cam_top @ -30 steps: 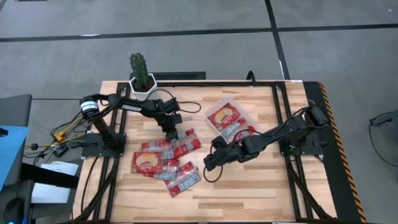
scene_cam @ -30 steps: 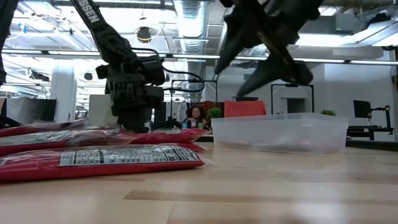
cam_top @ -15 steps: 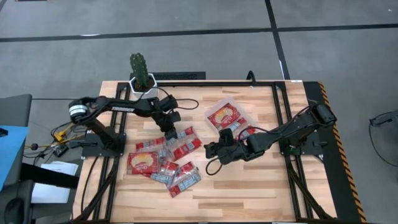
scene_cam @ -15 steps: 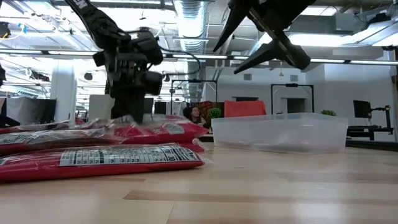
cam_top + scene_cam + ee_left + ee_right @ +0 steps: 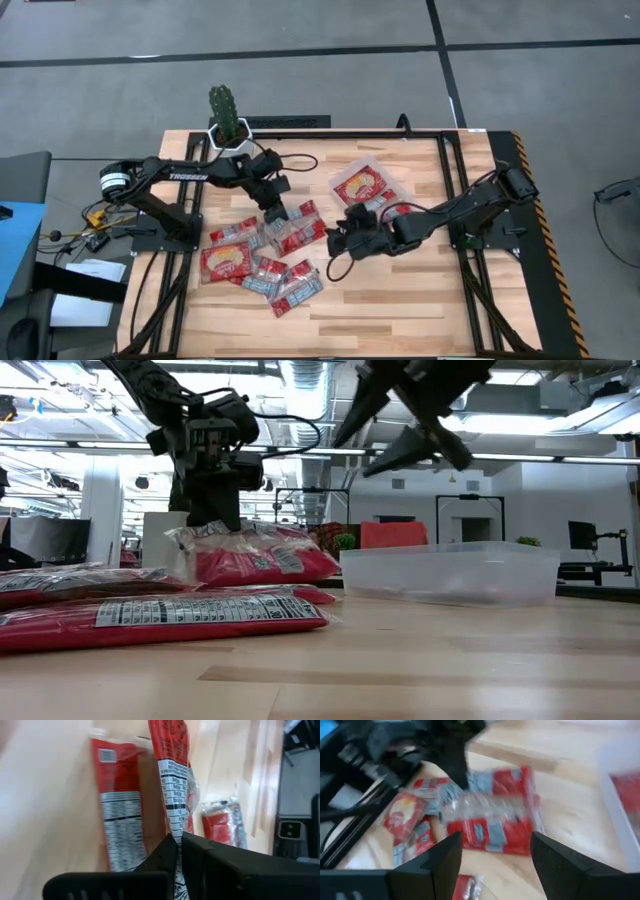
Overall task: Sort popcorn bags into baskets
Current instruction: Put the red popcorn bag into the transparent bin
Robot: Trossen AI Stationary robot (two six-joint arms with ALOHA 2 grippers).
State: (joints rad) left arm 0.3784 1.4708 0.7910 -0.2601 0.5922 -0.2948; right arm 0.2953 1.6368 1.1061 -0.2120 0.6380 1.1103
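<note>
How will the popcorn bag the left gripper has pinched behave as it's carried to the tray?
Probably floppy: held by the left gripper, the popcorn bag sags with its far end low. It looks light. The foil may slip, since only the labelled part is pinched.

Two dark arms, white lettering
</note>
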